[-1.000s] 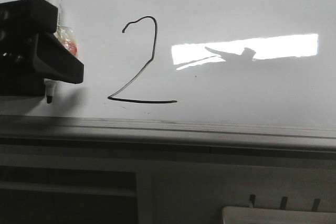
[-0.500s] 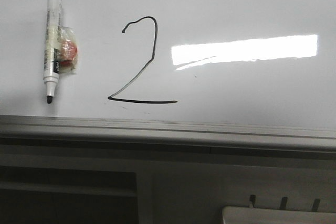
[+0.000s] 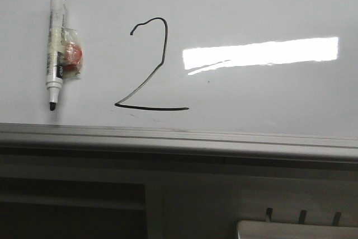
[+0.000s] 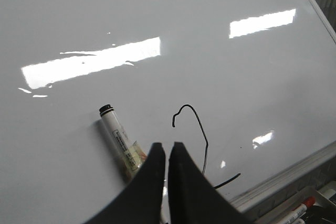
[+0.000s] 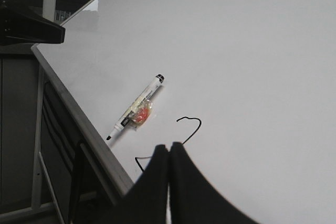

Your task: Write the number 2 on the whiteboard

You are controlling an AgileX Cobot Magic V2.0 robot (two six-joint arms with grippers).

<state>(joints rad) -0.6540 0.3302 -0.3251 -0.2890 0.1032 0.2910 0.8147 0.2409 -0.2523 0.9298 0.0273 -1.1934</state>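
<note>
Pincers, left (image 4: 167,153) and right (image 5: 168,156), both pressed together and empty, pulling clear of whiteboard (image 3: 268,4), leaving number 2 (image 3: 151,68) near its bottom rail unsmudged, marker (image 3: 55,48) lying beside it.

surface: whiteboard (image 3: 251,4), glossy white, lying flat; grey metal rail along its near edge; bright rectangular light reflection to the right of the drawn figure.
drawn mark: number 2 (image 3: 150,65), thin black line, hooked top, long diagonal, flat base stroke; sits near the rail, left of the reflection.
loose item: marker (image 3: 55,48), white barrel, black cap end pointing away from the rail, uncapped dark tip toward it; lies left of the 2, apart from it.
attachment: small crumpled clear wrapper with red inside, against the marker's right side.
</note>
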